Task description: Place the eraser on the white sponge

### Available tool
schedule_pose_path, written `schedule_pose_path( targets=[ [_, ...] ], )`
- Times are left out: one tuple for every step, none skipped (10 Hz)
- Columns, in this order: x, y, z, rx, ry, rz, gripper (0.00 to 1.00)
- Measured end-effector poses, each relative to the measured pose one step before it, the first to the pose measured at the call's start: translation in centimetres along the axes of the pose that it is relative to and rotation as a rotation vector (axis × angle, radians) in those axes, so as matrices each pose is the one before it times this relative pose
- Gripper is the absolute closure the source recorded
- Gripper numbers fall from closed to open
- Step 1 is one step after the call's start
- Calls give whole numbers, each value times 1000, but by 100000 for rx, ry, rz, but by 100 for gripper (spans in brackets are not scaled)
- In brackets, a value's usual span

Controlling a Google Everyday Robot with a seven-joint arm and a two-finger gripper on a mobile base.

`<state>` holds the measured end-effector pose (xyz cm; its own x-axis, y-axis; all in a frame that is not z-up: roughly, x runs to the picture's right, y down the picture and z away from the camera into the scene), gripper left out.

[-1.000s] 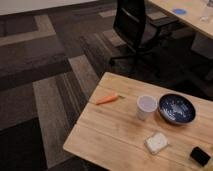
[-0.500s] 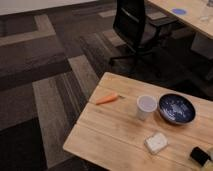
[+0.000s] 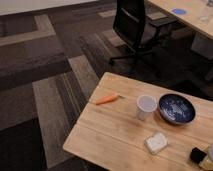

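The claw [image 3: 208,157] pokes in at the bottom right corner of the desk [image 3: 115,135], clenched shut, with the eraser [image 3: 197,154] right up against it, though I can't tell if it's actually pinching it. The white sponge [image 3: 156,143] lies flat just left of the eraser, not touching, on the near side of the paper cup [image 3: 145,106] and blue bowl [image 3: 176,108], with a carrot [image 3: 107,99] further left.
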<state>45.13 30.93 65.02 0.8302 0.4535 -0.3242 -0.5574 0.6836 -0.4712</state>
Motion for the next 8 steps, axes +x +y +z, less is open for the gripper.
schedule_pose_path(
  targets=[
    [-2190,659,-1199,1212,104,-7291,100],
    [-2072,679,-815,509,-1124,-6893,100],
    [-984,246,-326,82,-747,-2910,100],
    [-2821,548,-912,155,-2318,-8426,100],
    [-1903,89,-550,598,-1158,-7052,100],
    [-2891,35,-692,695,-2378,-10418,100],
    [-1666,-190,-262,408,-1450,-5497,100],
    [-2486,-392,-51,788,-1990,-7705,100]
  ],
)
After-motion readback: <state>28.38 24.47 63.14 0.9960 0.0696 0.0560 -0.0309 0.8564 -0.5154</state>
